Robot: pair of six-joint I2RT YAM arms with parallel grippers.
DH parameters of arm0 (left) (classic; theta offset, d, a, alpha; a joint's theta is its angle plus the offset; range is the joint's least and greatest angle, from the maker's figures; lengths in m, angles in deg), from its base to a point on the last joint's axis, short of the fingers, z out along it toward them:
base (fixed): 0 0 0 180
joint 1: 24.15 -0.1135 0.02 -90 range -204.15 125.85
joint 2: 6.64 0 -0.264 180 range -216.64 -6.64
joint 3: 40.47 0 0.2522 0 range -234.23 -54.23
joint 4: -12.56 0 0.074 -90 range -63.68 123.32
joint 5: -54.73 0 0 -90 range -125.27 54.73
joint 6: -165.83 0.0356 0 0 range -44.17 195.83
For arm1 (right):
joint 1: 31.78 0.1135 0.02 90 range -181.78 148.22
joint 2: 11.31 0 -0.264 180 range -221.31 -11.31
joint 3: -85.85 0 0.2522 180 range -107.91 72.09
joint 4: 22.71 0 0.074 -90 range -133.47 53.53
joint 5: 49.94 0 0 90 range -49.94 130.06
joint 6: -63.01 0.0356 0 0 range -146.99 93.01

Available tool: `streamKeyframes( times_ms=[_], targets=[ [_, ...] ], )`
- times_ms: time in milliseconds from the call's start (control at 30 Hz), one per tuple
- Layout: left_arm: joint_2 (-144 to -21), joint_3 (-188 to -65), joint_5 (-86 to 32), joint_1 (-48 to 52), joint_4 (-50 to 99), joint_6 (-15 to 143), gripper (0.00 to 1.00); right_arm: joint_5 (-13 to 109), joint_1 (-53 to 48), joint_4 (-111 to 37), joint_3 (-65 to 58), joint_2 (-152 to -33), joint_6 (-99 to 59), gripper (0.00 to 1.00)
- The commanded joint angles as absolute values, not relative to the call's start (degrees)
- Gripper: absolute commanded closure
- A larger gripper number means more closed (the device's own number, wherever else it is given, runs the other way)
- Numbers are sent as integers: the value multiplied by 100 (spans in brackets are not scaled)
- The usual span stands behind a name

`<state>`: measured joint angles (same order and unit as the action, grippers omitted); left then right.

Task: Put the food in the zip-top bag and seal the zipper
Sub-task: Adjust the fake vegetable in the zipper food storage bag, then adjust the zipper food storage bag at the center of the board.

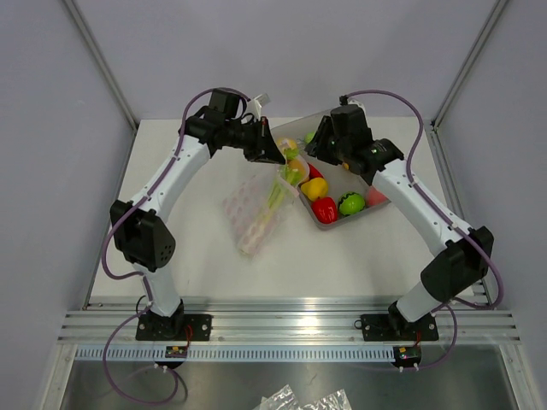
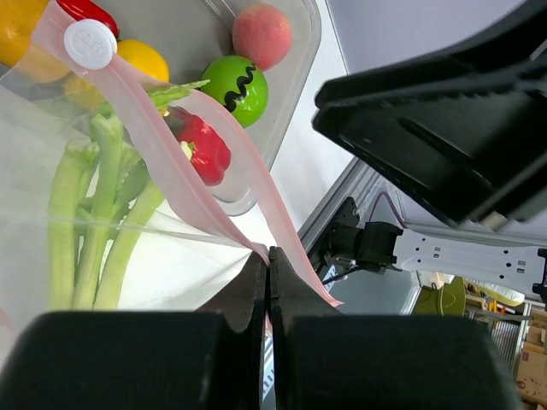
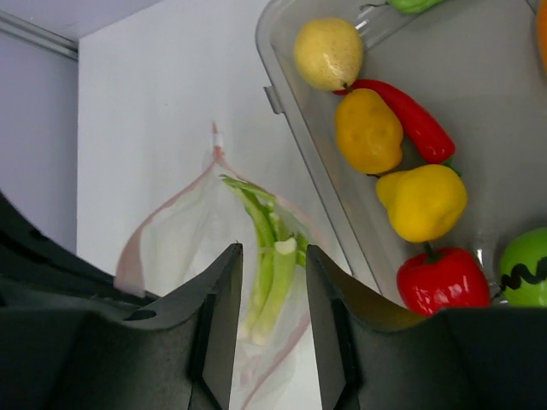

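Closest to the lens, the left tool (image 2: 268,265) had its two black fingers pressed together on the thin pink-red zipper strip (image 2: 162,162) of the flat clear plastic zip-top bag (image 1: 256,213), lifting the mouth open. A white round tab (image 2: 90,43) sat on the strip at 11 o'clock in the left wrist view. One bunch of long green toy stalks (image 2: 94,222) lay inside the bag.

The right tool (image 3: 272,252) hung over the bag's mouth, fingers parted, gripping nothing.

On the white table (image 1: 197,265), at 2 o'clock from the bag, the grey translucent tray (image 3: 496,77) held a pale yellow pear (image 3: 329,53), an orange fruit (image 3: 367,130), a red chilli (image 3: 410,120), a yellow pepper (image 3: 423,202), a red pepper (image 3: 440,280), a green ball with a black zigzag (image 3: 526,269) and a pink peach (image 2: 261,34).

The task looked barely begun: one piece was bagged, at least seven were left to move, and the zipper was unsealed.
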<state>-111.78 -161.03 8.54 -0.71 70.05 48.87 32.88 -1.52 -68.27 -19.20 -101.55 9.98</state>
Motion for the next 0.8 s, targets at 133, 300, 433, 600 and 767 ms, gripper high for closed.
streamKeyframes(
  times_ms=[133, 300, 433, 600, 767],
  targets=[
    [-11167, -16435, 1087, -104, 7000, 5122, 100, 3882, -331, -7110, -2116, -10648, 509, 46],
    [-11123, -16435, 1035, -104, 7009, 5113, 100, 4533, -340, -7198, -2222, -11053, 421, 47],
    [-11018, -16453, 921, -104, 6983, 5052, 100, 4639, -331, -6989, -1933, -10897, 491, 46],
    [-10877, -16497, 885, -104, 6869, 4964, 100, 4999, -340, -6776, -1747, -10790, 535, 47],
    [-10842, -16488, 833, -104, 7027, 5069, 100, 4947, -331, -6689, -1756, -10817, 693, 93]
  ],
)
